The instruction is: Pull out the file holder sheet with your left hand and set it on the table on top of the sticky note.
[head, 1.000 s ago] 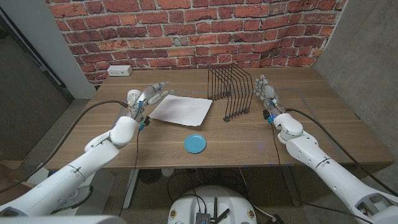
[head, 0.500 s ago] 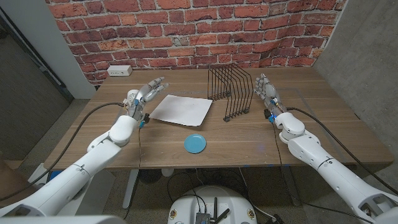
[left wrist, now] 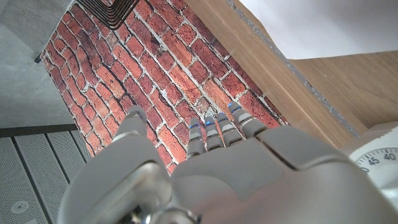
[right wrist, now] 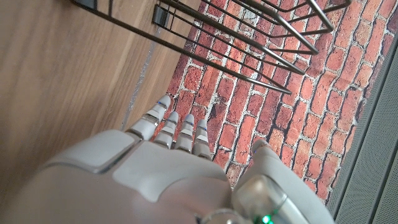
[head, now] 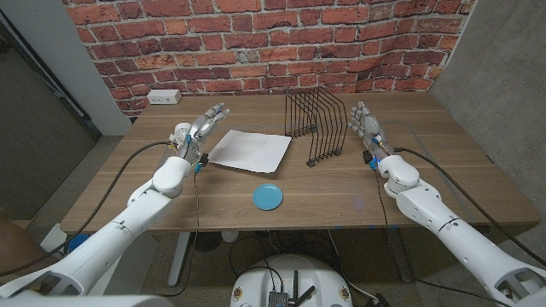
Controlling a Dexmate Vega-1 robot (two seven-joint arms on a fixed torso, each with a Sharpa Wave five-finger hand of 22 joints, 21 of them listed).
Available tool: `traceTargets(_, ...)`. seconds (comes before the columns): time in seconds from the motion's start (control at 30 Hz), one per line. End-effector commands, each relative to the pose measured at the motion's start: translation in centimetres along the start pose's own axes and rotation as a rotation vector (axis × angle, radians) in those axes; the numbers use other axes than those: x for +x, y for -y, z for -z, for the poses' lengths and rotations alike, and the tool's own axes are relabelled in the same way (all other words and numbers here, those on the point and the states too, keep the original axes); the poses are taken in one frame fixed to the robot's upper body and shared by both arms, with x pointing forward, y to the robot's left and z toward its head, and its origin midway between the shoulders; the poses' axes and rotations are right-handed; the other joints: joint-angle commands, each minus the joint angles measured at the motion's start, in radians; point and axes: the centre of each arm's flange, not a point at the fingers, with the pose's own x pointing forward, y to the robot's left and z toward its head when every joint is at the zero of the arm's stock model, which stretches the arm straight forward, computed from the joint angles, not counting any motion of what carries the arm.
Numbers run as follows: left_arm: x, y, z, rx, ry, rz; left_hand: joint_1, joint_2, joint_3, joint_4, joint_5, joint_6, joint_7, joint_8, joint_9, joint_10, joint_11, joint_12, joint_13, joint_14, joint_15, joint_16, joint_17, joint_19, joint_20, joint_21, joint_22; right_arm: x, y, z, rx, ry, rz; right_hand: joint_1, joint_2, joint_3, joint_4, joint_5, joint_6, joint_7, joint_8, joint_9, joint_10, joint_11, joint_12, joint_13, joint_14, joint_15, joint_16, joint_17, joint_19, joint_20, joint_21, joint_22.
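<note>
The white sheet [head: 250,150] lies flat on the wooden table [head: 341,192], just left of the black wire file holder [head: 317,128]. My left hand [head: 205,124] hovers off the sheet's far left corner, fingers apart and holding nothing. In the left wrist view the left hand [left wrist: 217,168] reaches past the sheet [left wrist: 323,25]. A round blue sticky note [head: 268,197] lies apart from the sheet, nearer the front edge. My right hand [head: 365,128] stands open just right of the holder. The right wrist view shows the right hand [right wrist: 174,168] close beside the holder's wires [right wrist: 249,37].
A white dial timer [head: 182,132] sits on the table right beside my left hand, and the timer [left wrist: 379,162] is also in the left wrist view. A white outlet [head: 163,96] box is on the table's far left corner.
My left hand has drawn a little to the left and forward, off the sheet's corner. The sheet, the blue note and the right hand have not moved.
</note>
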Motion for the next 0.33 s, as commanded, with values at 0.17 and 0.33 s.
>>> traceTargets(0.17,1.4,1.7,2.0,-0.134,-0.012,-0.019,-0.021,0.009,0.005,0.009,0.002,-0.019,0.003,0.002,0.002,-0.02,0.008,0.001,-0.001,-0.011,0.007,0.004,0.004,-0.007,-0.104,0.002,0.001,0.0,-1.0,0.4,-0.021,-0.005,0.014,-0.016,0.035,0.002,0.015,0.004,-0.003,-0.001,0.001,0.003,-0.001,0.001,0.001,0.002,-0.005,-0.005,0.0,0.001,-0.002,-0.003,0.0,0.002)
traceTargets(0.33,1.7,2.1,3.1,-0.161,-0.031,-0.024,-0.029,0.015,0.006,0.013,0.003,-0.023,0.008,0.003,0.002,-0.022,0.01,0.004,-0.001,-0.011,0.009,0.006,0.004,-0.007,-0.101,0.003,0.001,0.0,-1.1,0.7,-0.016,-0.014,0.041,-0.021,0.035,0.0,0.021,0.005,-0.005,0.0,0.001,0.003,0.001,0.0,0.002,0.001,-0.006,-0.01,0.0,0.001,-0.013,-0.007,-0.004,0.002)
